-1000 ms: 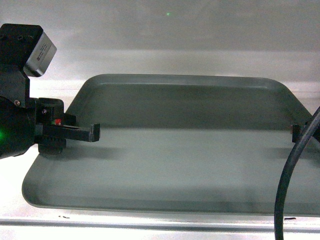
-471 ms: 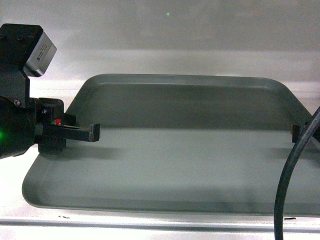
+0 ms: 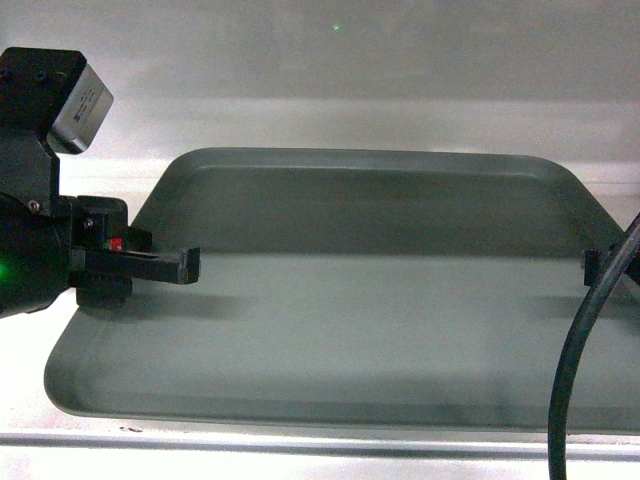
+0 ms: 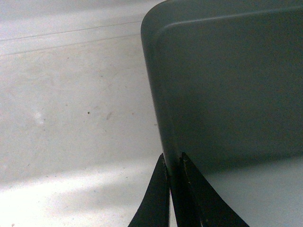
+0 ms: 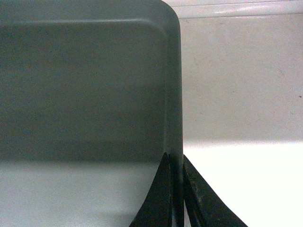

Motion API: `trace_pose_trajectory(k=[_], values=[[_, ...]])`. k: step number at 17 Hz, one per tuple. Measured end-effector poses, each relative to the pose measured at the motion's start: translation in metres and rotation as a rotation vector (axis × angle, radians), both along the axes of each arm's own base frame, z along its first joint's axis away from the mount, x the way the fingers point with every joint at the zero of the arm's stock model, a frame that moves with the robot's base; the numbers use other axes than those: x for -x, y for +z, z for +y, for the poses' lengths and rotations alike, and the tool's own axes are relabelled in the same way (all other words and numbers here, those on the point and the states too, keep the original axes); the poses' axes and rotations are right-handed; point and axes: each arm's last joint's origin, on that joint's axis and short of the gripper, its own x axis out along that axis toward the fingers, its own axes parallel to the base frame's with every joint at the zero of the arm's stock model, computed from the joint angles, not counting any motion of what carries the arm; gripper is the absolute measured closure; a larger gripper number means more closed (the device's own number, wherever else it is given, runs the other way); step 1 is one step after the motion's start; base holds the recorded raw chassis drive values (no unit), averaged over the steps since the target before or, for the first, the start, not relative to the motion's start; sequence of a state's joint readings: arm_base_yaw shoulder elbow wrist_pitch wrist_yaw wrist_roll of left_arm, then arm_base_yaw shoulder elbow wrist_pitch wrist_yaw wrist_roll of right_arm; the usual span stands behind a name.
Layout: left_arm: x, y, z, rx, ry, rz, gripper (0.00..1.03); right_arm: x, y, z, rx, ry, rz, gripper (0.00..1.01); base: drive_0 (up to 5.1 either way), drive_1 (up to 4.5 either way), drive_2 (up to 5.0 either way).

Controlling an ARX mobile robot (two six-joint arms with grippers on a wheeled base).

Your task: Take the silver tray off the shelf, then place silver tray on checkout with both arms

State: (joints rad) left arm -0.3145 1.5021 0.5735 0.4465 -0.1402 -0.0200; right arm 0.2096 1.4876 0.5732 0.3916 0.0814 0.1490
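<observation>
The silver tray (image 3: 360,300) lies flat on the white shelf (image 3: 300,130), filling most of the head view. My left gripper (image 3: 188,268) is shut on the tray's left rim. One finger lies inside the tray and the other outside the rim (image 4: 161,94), as the left wrist view shows around the gripper (image 4: 173,163). At the right edge my right gripper (image 3: 592,268) is shut on the tray's right rim (image 5: 176,94), the rim pinched in the gripper (image 5: 176,161). The checkout is out of view.
The shelf's white back panel (image 3: 330,50) rises right behind the tray. A thin front lip (image 3: 300,448) runs along the near edge. A black cable (image 3: 575,360) hangs across the right foreground. Bare shelf board (image 4: 71,118) shows left of the tray, and also (image 5: 246,94) on its right.
The tray's front edge has crept slightly toward the front lip, covering a small dark mark at the right. Both grippers keep their hold in the same places.
</observation>
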Motion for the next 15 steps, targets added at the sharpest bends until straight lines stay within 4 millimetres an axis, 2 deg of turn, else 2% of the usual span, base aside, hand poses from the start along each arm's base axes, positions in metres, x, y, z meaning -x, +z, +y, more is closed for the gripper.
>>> trace_pose_trajectory(k=[2,15], values=[[0.0001,-0.0001,0.0000,0.000,0.000,0.000,1.00,-0.0001,0.0001,0.0000,0.000,0.000,-0.001,0.98,0.0,-2.36,2.4],[0.0014,0.0011,0.0003,-0.001,0.000,-0.005,1.00,0.0010,0.0007,-0.0002,-0.002,0.002,-0.004,0.98,0.1,-4.22,4.4]])
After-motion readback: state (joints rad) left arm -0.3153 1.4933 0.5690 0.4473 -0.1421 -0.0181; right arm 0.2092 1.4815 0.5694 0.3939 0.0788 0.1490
